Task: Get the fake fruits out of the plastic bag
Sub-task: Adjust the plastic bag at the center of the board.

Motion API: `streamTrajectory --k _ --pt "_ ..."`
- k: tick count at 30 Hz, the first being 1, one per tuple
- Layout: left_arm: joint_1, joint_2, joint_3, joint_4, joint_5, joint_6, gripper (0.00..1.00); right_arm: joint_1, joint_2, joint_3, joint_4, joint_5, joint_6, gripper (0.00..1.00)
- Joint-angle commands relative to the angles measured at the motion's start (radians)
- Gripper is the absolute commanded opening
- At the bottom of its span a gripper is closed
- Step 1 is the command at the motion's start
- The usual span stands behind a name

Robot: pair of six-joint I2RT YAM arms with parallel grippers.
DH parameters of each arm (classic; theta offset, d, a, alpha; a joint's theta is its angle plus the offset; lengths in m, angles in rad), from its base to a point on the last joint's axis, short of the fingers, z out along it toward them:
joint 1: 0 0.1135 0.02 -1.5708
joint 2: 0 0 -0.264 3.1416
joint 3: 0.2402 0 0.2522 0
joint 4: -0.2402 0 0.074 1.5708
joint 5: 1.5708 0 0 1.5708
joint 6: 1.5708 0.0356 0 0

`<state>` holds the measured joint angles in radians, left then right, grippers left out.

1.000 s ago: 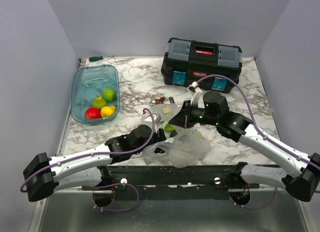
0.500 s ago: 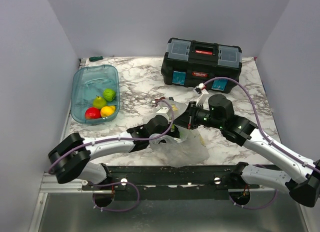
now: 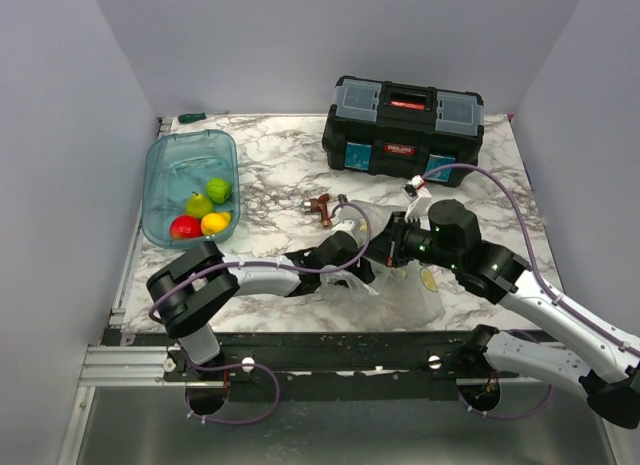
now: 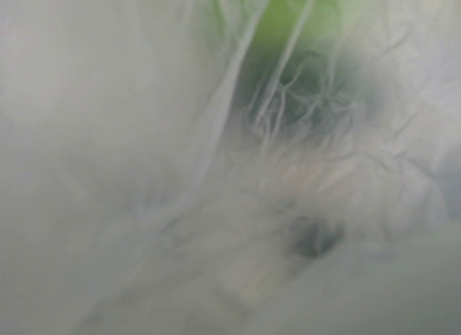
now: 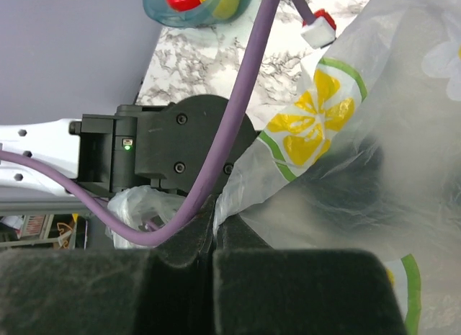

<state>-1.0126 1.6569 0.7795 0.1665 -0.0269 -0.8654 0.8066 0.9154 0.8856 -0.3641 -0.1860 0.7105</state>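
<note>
left wrist view was filled with the blurred, crinkled film of the plastic bag (image 4: 144, 169), and a lime-green fruit (image 4: 292, 25) was glimpsed through it at the top edge. no fingers of the left claw (image 3: 368, 255) were shown, so whether it was spread or closed could not be told. in the right wrist view the right claw (image 5: 214, 238) was seen pressed together, with an edge of the bag pinched between its fingers.

within the last second the left arm had been swung from the near edge up and rightward until its claw was buried in the bag's mouth, while the bag had been drawn to the right and held up by the right claw. the reach for a fruit inside was judged to be under way, with nothing yet lifted out.

four fake fruits (image 3: 205, 213) were already lying in the teal tub (image 3: 175, 165) at the left of the worktop (image 3: 270, 165).

a yellow flower print (image 5: 306, 119) ringed in green was shown on the bag, without words. a red label on the black toolbox (image 3: 403, 125) was too small to be read.
</note>
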Motion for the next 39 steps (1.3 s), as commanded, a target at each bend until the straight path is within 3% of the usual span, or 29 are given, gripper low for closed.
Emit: streamTrajectory --k 1,6,10,15,17,20,26,39 --pt "0.004 -0.001 -0.005 0.063 0.026 -0.001 0.62 0.005 -0.036 -0.019 -0.012 0.017 0.014 0.01" --pt "0.009 -0.160 -0.182 0.218 0.055 -0.014 0.66 0.006 -0.011 -0.015 0.003 0.010 -0.015 0.01" --pt "0.015 -0.291 -0.302 0.247 0.062 -0.011 0.66 0.005 0.051 0.004 0.078 -0.011 -0.039 0.01" --pt "0.034 -0.474 -0.460 0.324 0.049 0.022 0.68 0.008 0.187 0.059 0.261 -0.212 -0.026 0.01" --pt "0.036 -0.540 -0.513 0.342 0.043 0.052 0.71 0.043 0.245 0.092 0.325 -0.304 -0.014 0.01" --pt "0.035 -0.595 -0.544 0.334 0.039 0.086 0.75 0.133 0.306 0.182 0.247 -0.280 -0.086 0.01" --pt "0.035 -0.533 -0.501 0.280 -0.039 0.048 0.78 0.141 0.188 0.086 0.179 -0.077 -0.069 0.01" --pt "0.005 -0.286 -0.374 0.224 -0.033 0.022 0.74 0.140 0.121 0.002 0.156 -0.013 -0.032 0.01"
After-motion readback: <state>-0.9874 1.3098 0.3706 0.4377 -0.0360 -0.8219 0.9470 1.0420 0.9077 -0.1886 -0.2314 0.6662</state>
